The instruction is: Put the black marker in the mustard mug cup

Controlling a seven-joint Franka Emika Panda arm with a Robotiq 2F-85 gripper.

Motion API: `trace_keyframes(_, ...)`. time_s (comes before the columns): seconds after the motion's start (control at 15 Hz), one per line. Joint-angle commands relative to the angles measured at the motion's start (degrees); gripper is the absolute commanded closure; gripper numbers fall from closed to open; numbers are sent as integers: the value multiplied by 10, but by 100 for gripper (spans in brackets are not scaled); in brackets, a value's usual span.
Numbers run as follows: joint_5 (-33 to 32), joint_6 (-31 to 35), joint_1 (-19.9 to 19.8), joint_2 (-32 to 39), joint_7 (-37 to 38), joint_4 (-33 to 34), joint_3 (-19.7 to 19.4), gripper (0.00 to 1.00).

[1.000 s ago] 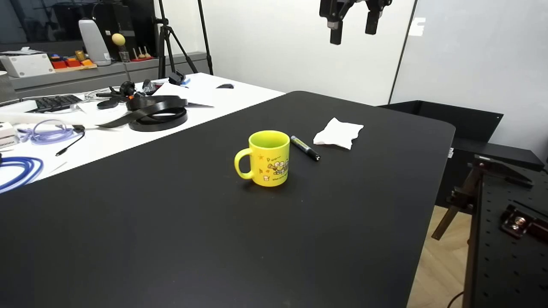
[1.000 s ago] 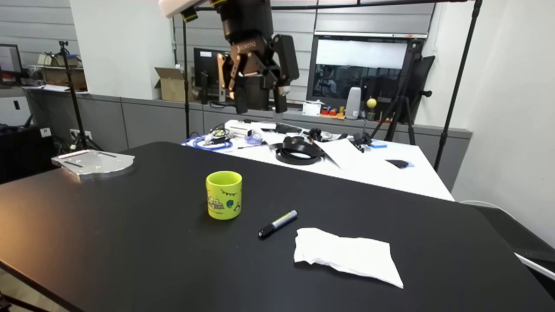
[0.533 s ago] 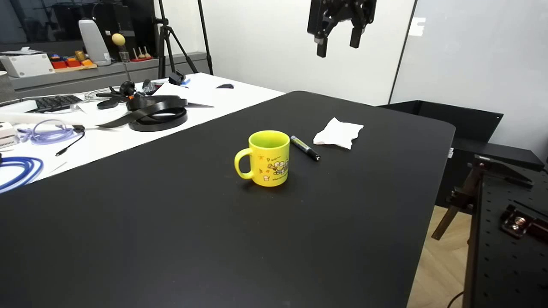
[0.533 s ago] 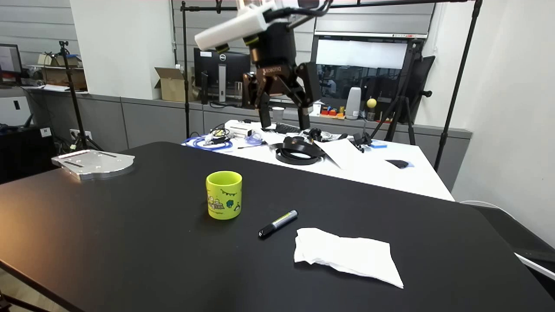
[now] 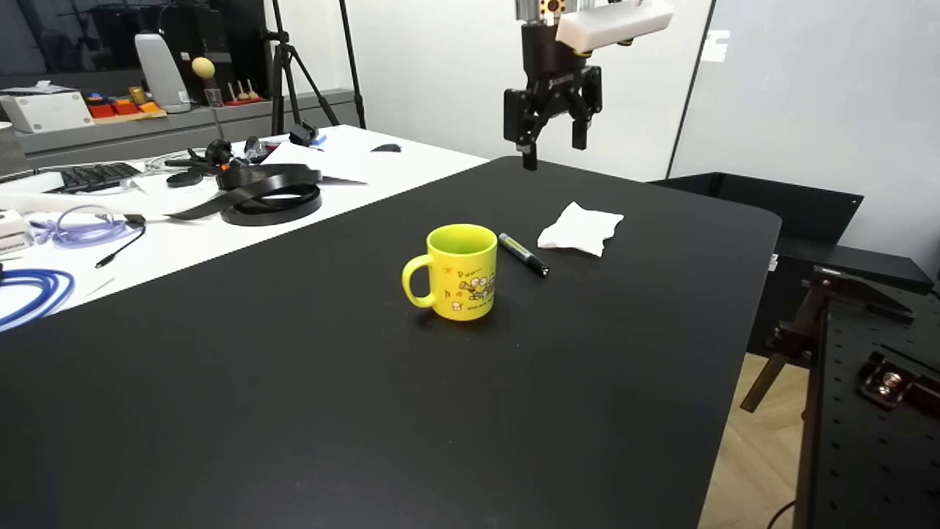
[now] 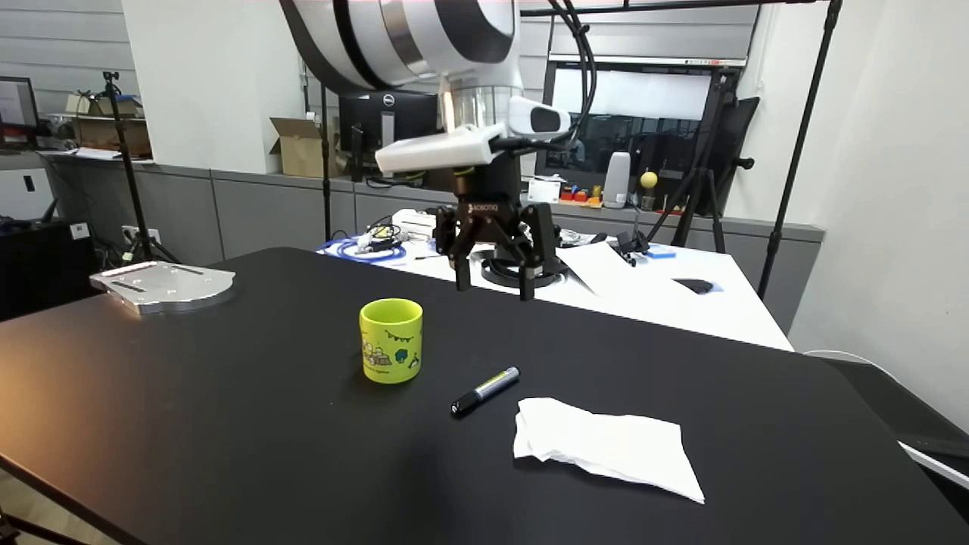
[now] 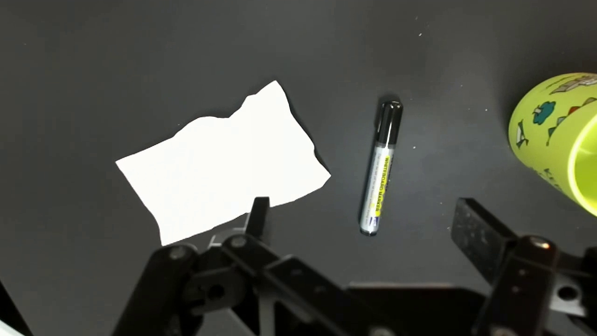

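Gripper (image 6: 494, 286) is lower than half a second ago. In an exterior view it shifts straight toward 6 o'clock and now covers part of the black roll (image 6: 501, 280) on the white desk (image 6: 704, 312); more of the arm (image 6: 378, 42) shows above it. In an exterior view the gripper (image 5: 554, 152) shifts between 6 and 7 o'clock, and the white bar (image 5: 613, 26) at the wrist is now in frame. Marker (image 7: 380, 168), mug (image 6: 391, 341) and crumpled white sheet (image 7: 224, 172) match their earlier spots in both exterior views.

Gripper: fingers (image 7: 482, 235) wide apart, hanging above the table (image 6: 227, 424), well apart from the mug.

Marker: lying flat on the table, outside the mug. Wrist view has it showing between the fingers, cap (image 7: 389, 123) near 12 o'clock, tail near 6. From the marker there: mug at 3 and cut off by the frame edge, sheet at 9. Marker is apart from both.

In an exterior view, taken from the marker (image 6: 486, 390): gripper at 12, mug at 10, sheet at 4, cap aimed at 8.

Mug stands upright, handle (image 5: 407, 283) at 9 o'clock in an exterior view, marker (image 5: 523, 254) there between 2 and 3 from the mug. Metal plate (image 6: 170, 289) sits at the table edge, between 9 and 10 from the mug in an exterior view. Finger height over the marker: can't tell.
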Motion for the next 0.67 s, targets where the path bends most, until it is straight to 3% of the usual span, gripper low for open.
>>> trace_keyframes(0.0,7,-2,19,8,-5,7,-18,0)
trace_keyframes(0.2,-9,6,36,29,49,17,-28,0)
trace_keyframes(0.6,25,56,57,103,55,40,-30,0)
